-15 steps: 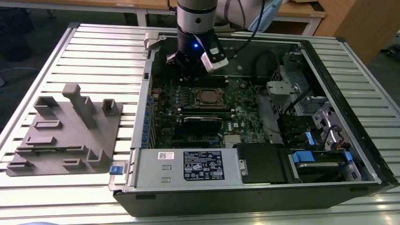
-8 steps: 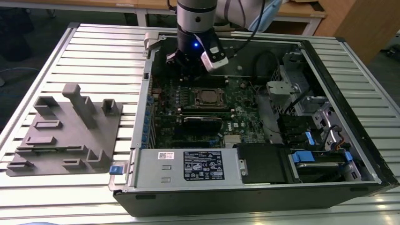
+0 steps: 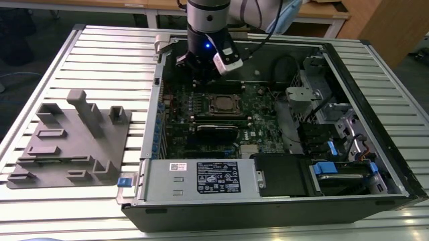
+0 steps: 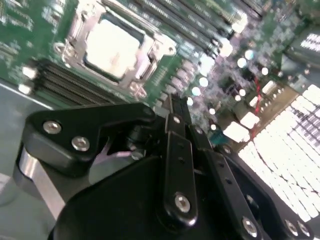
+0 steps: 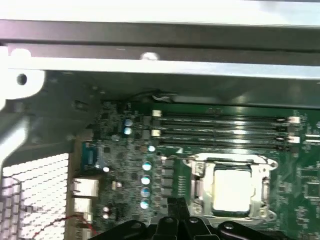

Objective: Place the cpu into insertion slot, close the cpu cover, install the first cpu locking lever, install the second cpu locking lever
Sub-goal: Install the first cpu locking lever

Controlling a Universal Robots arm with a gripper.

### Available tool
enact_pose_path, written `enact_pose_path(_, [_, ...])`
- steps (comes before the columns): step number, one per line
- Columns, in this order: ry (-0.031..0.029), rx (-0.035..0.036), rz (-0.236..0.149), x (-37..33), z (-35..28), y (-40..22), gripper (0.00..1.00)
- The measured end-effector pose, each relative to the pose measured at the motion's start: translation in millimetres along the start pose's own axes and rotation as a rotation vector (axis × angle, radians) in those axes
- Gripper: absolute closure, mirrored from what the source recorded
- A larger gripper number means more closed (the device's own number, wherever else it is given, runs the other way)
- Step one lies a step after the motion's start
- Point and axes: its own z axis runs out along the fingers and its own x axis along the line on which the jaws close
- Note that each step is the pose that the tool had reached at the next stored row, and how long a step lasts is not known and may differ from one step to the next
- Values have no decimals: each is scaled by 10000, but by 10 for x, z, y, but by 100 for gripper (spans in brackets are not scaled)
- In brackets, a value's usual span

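Note:
The cpu (image 3: 226, 104) lies in the insertion slot (image 3: 236, 112) on the green board inside the open computer case. Its bright metal top (image 4: 111, 42) (image 5: 231, 192) shows through the window of the cpu cover (image 4: 150, 55) (image 5: 263, 184), which lies flat over it. My gripper (image 3: 200, 82) hangs just above the board, beside the socket on the exterior view's left and a little behind it. Its black fingers (image 4: 176, 107) meet in a narrow tip with nothing between them. That tip (image 5: 177, 206) is apart from the cover, over small components next to the socket.
Memory slots (image 5: 225, 127) run along the far side of the socket. Small round capacitors stand close to the gripper. A labelled power supply (image 3: 208, 178) fills the case front, with drive bays (image 3: 335, 125) at the exterior view's right. A grey fixture (image 3: 74, 140) lies outside the case.

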Motion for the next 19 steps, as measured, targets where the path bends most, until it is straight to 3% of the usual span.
enact_pose_path(5, [-12, -6, 7, 137, 6, 4, 89])
enact_pose_path(7, [-25, -157, 8, 160, 6, 5, 89])
enact_pose_path(10, [-44, -485, 11, 183, 6, 5, 89])
enact_pose_path(12, [-48, -593, 12, 190, 6, 6, 89])
enact_pose_path(15, [-60, -639, 10, 194, 5, 6, 89])
enact_pose_path(16, [-66, -694, 9, 195, 5, 6, 89])
enact_pose_path(18, [-80, -869, 11, 196, 5, 7, 89])
enact_pose_path(19, [-89, -1029, 12, 196, 5, 7, 89])
